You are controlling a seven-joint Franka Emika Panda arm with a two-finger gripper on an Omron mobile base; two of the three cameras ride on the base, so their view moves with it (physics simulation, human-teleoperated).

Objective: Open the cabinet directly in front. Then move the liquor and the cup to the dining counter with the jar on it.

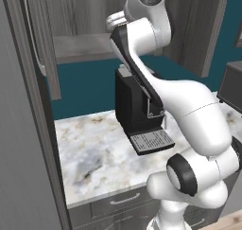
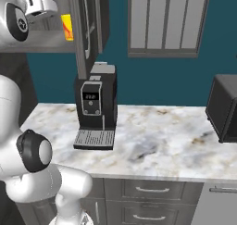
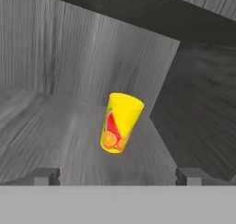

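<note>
Cup (image 3: 120, 122) stands alone on the cabinet (image 3: 69, 57) shelf ahead of the wide-open pincer (image 3: 118, 174), so a clumsy approach could topple it.

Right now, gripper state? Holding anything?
Gripper: open, holding nothing; the yellow cup stands ahead between the fingertips, untouched.

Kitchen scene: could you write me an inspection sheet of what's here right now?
Surface: marbled worktop, bare patches around the machine.
Job's things: cabinet open; yellow cup upright on its shelf. Bottle: nothing seen.
Clutter: black coffee machine; dark appliance at the right.
Tool: open, facing the cup, apart from it.
Cables: nothing seen.
Surroundings: teal wall, grey drawers below.
</note>
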